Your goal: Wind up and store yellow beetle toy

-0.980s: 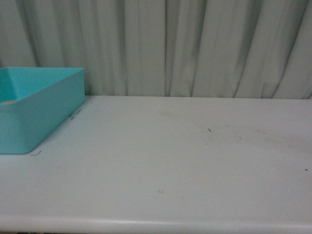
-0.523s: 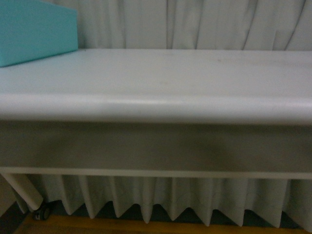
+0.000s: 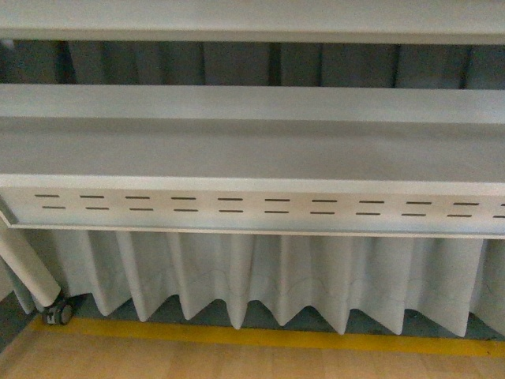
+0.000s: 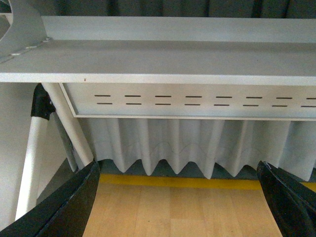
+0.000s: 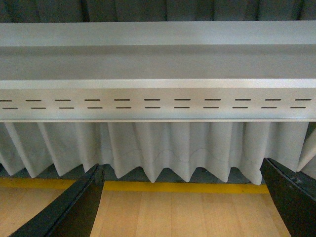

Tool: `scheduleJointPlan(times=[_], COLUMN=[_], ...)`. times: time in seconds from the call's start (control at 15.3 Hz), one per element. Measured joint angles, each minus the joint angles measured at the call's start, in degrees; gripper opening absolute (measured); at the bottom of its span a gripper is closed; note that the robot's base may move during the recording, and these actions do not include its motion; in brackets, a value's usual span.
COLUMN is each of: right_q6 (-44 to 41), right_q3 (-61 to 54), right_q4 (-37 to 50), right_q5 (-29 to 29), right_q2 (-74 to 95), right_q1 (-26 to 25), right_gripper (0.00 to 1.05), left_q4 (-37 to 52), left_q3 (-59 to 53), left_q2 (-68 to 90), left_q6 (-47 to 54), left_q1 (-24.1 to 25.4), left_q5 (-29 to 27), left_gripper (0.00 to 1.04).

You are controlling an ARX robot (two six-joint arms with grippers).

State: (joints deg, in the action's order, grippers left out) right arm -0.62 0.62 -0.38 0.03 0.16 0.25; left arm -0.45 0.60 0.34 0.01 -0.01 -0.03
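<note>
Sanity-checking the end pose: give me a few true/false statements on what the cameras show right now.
1. The yellow beetle toy shows in the front view. False: no toy in any view.
2. Both grippers are open and empty. True: left gripper, right gripper.
3. The slotted panel has two rows of slots. True.
4. The floor stripe is red. False: it is yellow.
5. A caster wheel sits at the table leg's foot. True.

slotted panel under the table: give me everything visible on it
The slotted panel is a long, pale grey strip, metal by its look, running under the table's edge across all three views. It carries two rows of short, dark horizontal slots, evenly spaced. It sits level, framed by a thin raised border. A white curtain hangs below it, and a white table leg slants down near one end. Nothing else touches it.
</note>
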Motion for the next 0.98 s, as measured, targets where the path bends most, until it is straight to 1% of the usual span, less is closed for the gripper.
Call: scheduleJointPlan(times=[0.98], right_q6=[0.00], right_q3=[0.00], right_q4=[0.09], right_q5=[0.00], right_q2=[0.00], right_q1=[0.00], right_gripper=[0.98], left_q4=[0.13], left_q3=[0.00], left_q2=[0.00], left_q6=[0.00], left_q1=[0.00], left_q5=[0.00], left_gripper=[0.98])
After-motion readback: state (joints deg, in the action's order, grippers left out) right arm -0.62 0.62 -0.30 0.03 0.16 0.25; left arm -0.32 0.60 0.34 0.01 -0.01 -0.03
